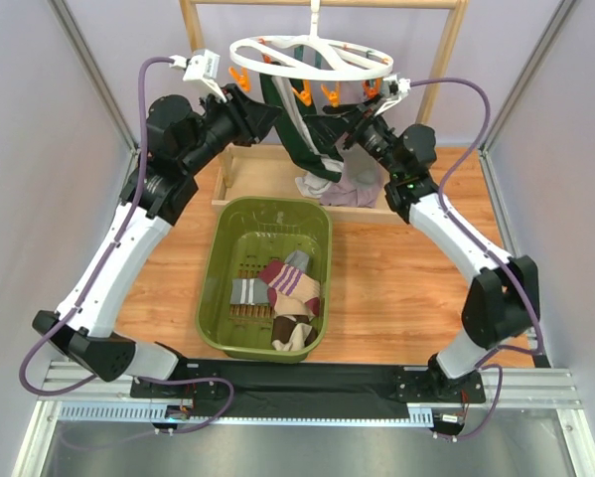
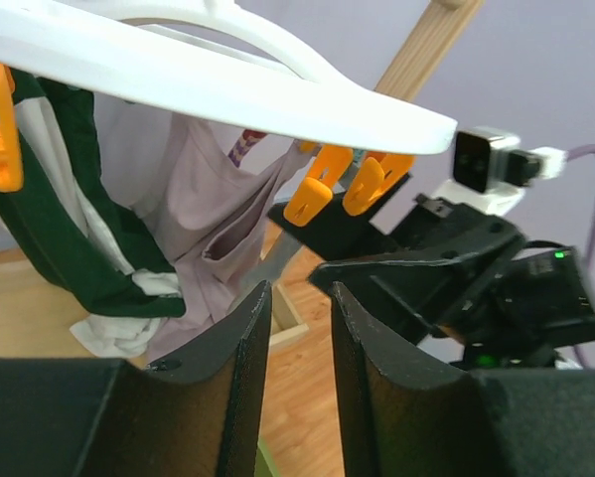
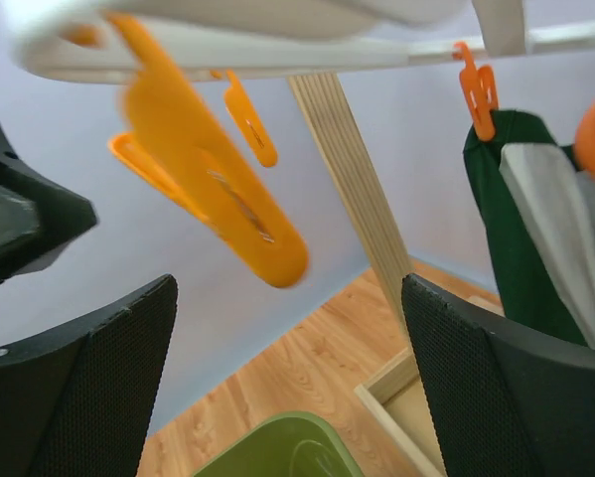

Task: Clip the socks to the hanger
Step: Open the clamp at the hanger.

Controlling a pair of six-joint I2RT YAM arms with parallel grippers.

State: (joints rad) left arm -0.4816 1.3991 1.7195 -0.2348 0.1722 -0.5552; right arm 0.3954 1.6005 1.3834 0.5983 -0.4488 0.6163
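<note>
While the basket [image 1: 216,260] sits nearest the arm bases with a heap of socks [image 1: 282,293] in it, striped and argyle ones jumbled together, both arms are stretched up and away over it toward the hanger [image 2: 227,84]. The left arm [image 1: 108,268] rises from its base and bends inward at the elbow, wrist lifted to the ring's left side. The left gripper [image 2: 299,293] shows only a narrow gap between its fingers, and nothing sits in that gap or touches them. The right arm [image 1: 456,238] mirrors it, folded at the elbow and reaching to the ring's right side. The right gripper [image 3: 287,298] is spread wide and empty, with an orange clip [image 3: 208,189] dangling just above the opening, blurred. Beyond them a dark green cloth [image 2: 49,229] and a lilac cloth [image 2: 208,199] hang from the hanger, which is hooked on the wooden rack [image 3: 352,189] at the back.
</note>
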